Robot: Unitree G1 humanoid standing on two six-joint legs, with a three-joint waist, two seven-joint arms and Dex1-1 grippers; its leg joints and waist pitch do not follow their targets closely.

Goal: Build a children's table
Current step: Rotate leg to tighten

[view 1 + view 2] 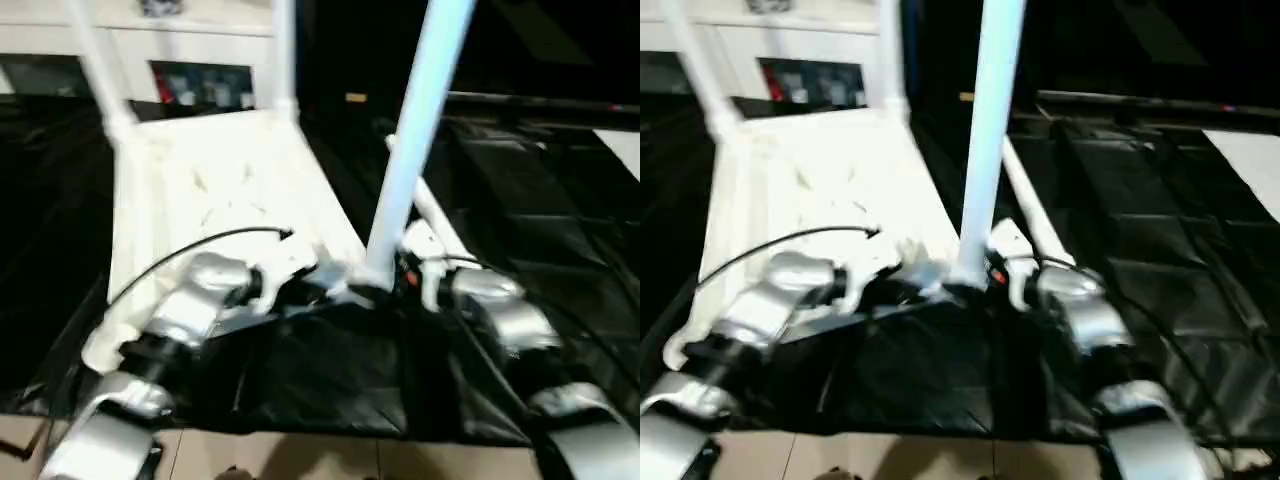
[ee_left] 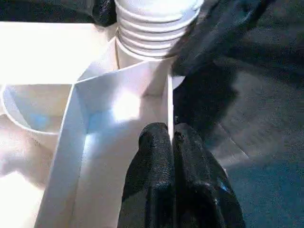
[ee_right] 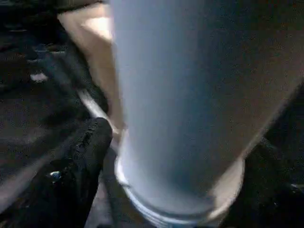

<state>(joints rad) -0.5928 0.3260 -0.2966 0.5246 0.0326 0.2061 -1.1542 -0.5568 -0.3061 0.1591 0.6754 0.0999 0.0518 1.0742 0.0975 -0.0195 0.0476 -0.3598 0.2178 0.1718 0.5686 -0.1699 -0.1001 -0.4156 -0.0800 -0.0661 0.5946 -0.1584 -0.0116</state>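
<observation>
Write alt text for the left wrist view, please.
The left hand is shut on a thin rib wall of the upturned white table top, its two black fingers pinching the edge. Just beyond, a white leg with a threaded end stands in the corner socket, over black sheeting.

I see black sheeting [image 1: 560, 230], creased and glossy, spread over the work surface. At the far left stands a white cabinet [image 1: 190, 40] with a glass door. Nearest me runs a strip of pale tiled floor [image 1: 300, 455].

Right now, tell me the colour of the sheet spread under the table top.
Black. The sheet shows best in the left eye view, lying under the white table top.
</observation>
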